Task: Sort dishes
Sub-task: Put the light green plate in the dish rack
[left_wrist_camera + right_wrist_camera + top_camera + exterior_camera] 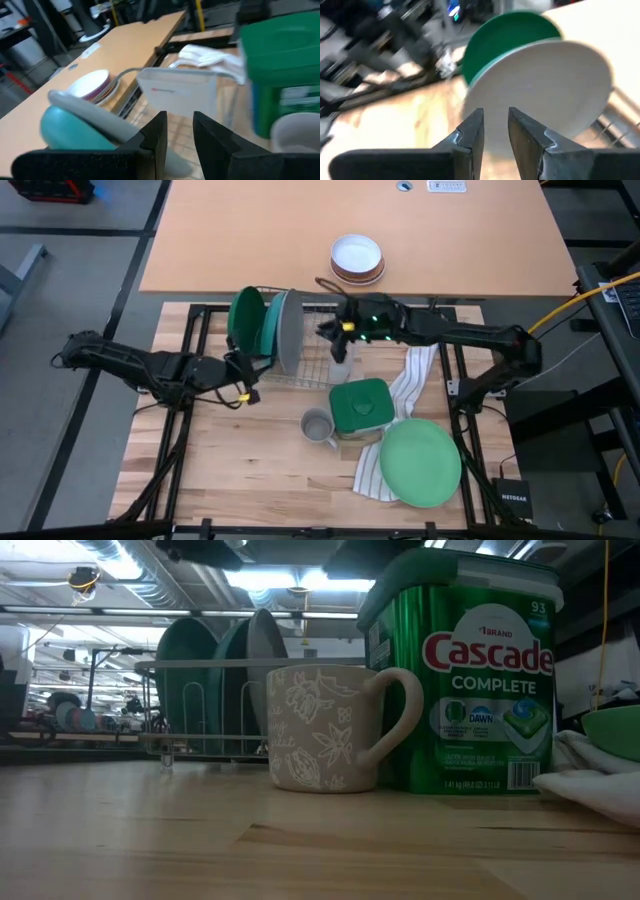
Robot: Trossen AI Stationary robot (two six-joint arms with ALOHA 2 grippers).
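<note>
You see three plates on edge in the wire rack (300, 370): dark green plate (245, 320), teal plate (271, 330), grey plate (290, 332), faces toward the arms. The light green plate (420, 463) lies flat on the desk (230, 470). Left tool (248, 387) and right tool (328, 330) stand slightly apart, empty.

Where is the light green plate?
In the high view, the round light green plate lies flat at the table's near right, on the striped white towel, beside the green detergent tub.
</note>
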